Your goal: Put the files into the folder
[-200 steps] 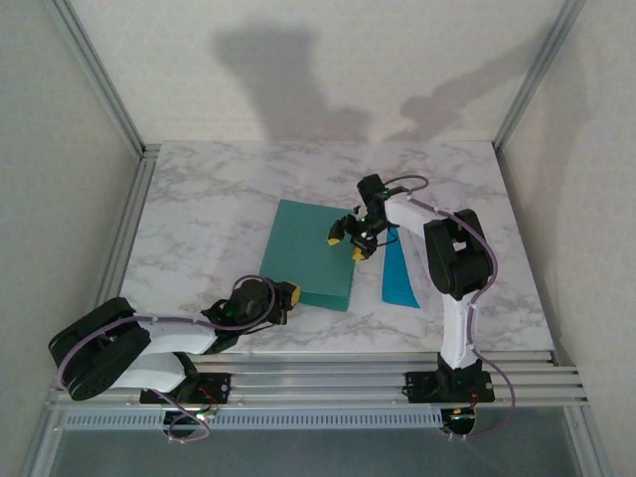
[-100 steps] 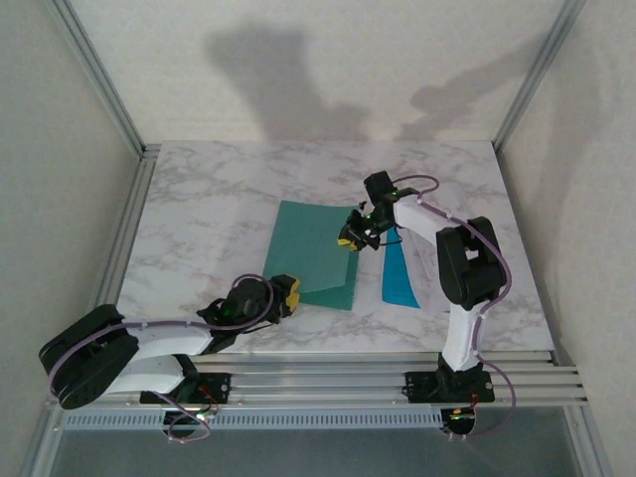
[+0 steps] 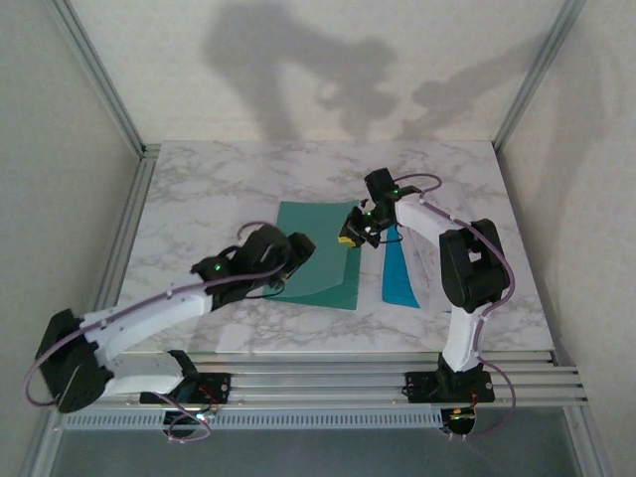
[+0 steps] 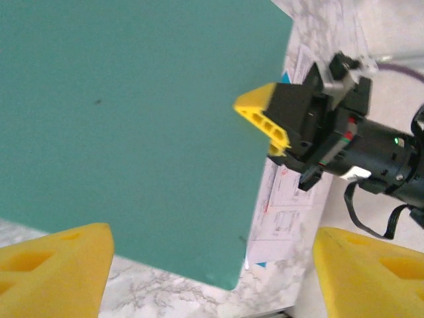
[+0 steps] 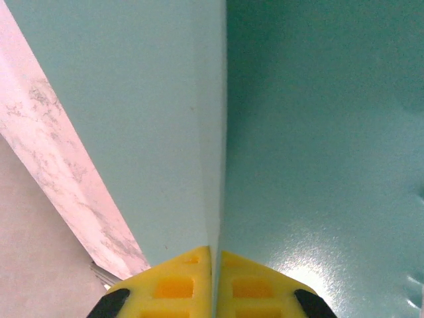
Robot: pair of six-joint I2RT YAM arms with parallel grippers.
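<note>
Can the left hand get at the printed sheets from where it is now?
Probably not cleanly. The left hand, open, hovers over the folder, while the files lie past the folder's right edge. The right hand is shut on that edge and stands over them, so both are in the way.

The left end effector (image 3: 294, 246) reaches forward with jaws spread wide, while the right end effector (image 3: 350, 237) is pinched closed.

Teal folder (image 3: 323, 260), table (image 3: 219, 189) — grey-white marble
</note>
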